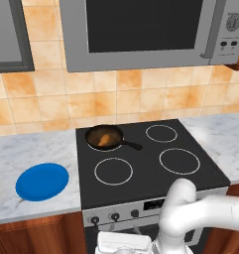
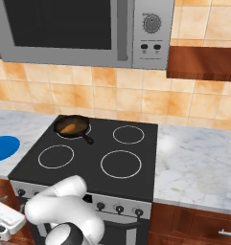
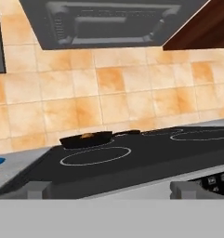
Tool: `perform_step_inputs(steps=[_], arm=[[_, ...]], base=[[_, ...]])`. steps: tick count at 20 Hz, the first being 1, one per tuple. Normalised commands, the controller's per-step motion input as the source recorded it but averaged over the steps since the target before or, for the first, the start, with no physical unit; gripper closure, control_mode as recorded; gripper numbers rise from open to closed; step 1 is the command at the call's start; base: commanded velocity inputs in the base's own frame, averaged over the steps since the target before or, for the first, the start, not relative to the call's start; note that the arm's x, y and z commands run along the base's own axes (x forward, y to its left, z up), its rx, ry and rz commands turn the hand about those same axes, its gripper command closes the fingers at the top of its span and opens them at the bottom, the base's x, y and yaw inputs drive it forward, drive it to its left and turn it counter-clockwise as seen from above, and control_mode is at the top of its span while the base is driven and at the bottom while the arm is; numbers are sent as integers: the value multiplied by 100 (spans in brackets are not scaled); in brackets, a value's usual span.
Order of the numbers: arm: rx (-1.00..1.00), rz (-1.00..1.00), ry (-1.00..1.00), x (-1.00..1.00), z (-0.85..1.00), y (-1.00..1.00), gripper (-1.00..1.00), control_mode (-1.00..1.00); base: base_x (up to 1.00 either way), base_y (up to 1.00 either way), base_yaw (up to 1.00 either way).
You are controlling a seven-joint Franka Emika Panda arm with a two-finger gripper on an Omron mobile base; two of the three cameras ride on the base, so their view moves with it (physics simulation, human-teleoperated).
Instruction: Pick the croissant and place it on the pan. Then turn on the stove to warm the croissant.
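- Left base view: golden croissant lies in the dark pan on the stove's rear-left ring, frame centre; blue plate lower left, microwave above.
- Right base view: pan upper left; knobs below.
- Hand view: gripper jaws wide apart, empty, level with the stove front.

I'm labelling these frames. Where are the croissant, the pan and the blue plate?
croissant (image 1: 106,138): left base view, middle of the pastry inside the pan.
pan (image 2: 88,139): right base view, on its black handle.
plate (image 1: 42,181): left base view, centre of the blue disc.
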Motion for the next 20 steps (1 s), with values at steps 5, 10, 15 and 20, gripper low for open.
perform_step_inputs(steps=[5,10,15,20], arm=[[0,0,0,34,-46,0,-100,-100],[0,-1,0,15,-51,0,-100,-100],[0,0,0,16,-51,0,-100,-100],[0,0,-1,16,-23,0,-100,-100]], base=[[0,0,0],[0,0,0],[0,0,0],[0,0,0]])
